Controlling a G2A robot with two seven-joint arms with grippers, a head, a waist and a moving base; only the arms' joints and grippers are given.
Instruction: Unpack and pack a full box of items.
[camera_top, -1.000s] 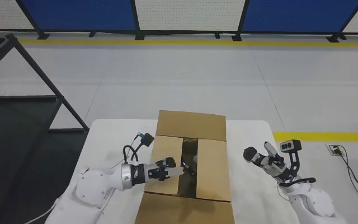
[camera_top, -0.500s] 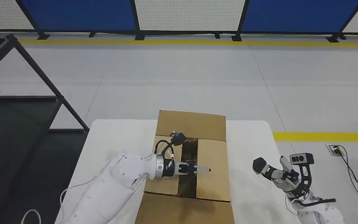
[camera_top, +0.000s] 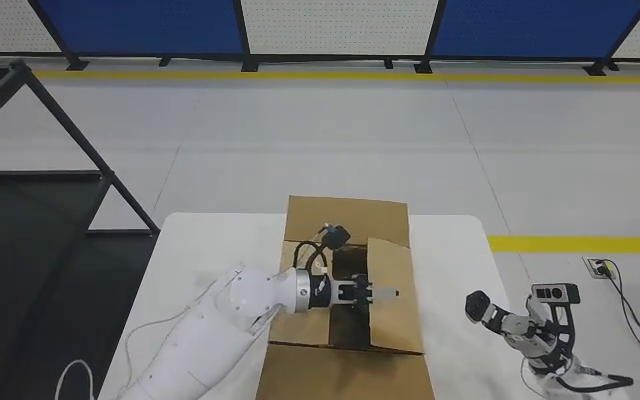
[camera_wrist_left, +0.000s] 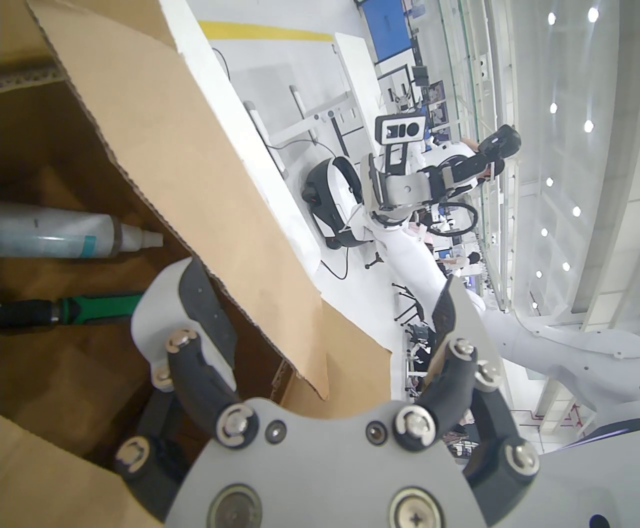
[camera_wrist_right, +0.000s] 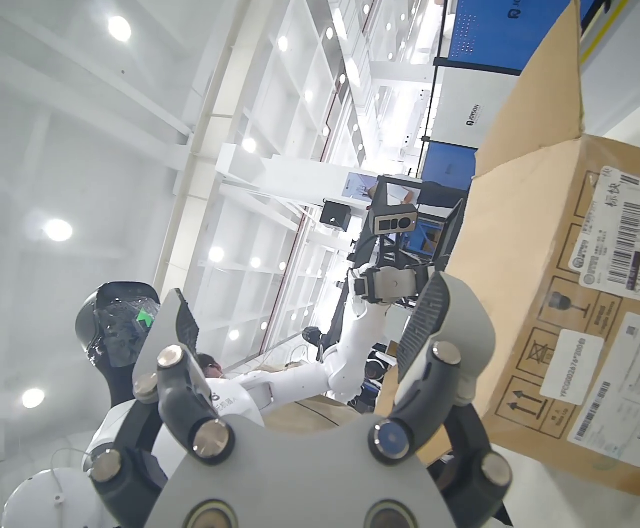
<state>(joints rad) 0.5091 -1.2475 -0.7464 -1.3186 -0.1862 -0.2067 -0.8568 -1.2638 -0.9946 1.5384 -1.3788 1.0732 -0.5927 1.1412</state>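
cardboard box (camera_top: 345, 220) on a white table (camera_top: 200, 250); pale floor (camera_top: 350, 130), blue partitions (camera_top: 140, 25) behind.

Side wall of the box (camera_wrist_right: 530, 260): an upper white sticker (camera_wrist_right: 612, 225) with characters and barcodes, a middle sticker (camera_wrist_right: 575, 370) with one code line, and a lower barcode sticker (camera_wrist_right: 607, 425). Printed handling symbols (camera_wrist_right: 537, 350) include upward arrows and a glass. Grey panel (camera_wrist_right: 470, 135) behind: dark lettering.

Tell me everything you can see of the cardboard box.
The cardboard box is brown corrugated board, standing on the white table with its top partly open. One side flap, tilted up, sits between the open fingers of the left end effector. Printed labels mark an outer wall. Inside lie a tube and a green-handled tool.
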